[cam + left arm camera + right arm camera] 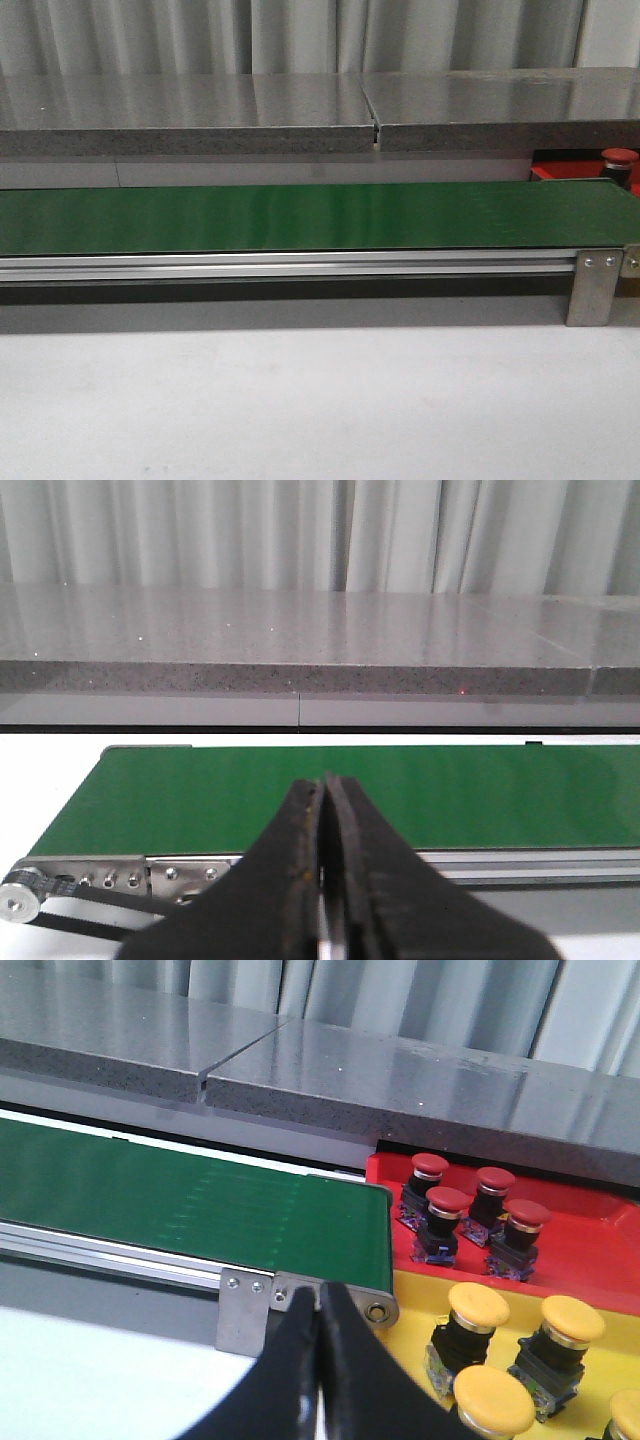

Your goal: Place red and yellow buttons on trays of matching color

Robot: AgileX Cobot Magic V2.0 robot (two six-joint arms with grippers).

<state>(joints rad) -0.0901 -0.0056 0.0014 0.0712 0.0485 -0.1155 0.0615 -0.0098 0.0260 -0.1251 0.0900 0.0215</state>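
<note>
So when you looked at this one, your left gripper [322, 865] had its jaws pressed together with nothing between them, hanging in front of the green belt [350, 795], and your right gripper [318, 1360] was the same, jaws closed on nothing, just beside the belt's end bracket [245, 1310]. Past that end, four red buttons [447, 1218] stood upright in a tight cluster on the red tray [590, 1245], and several yellow buttons [478, 1310] stood on the yellow tray [415, 1300] right next to it. In the front view you only got one red cap [619, 158] and a sliver of red tray [560, 171] behind the belt's right end, under the grey slab shelf [300, 115], with the white worktop [300, 410] in front
</note>
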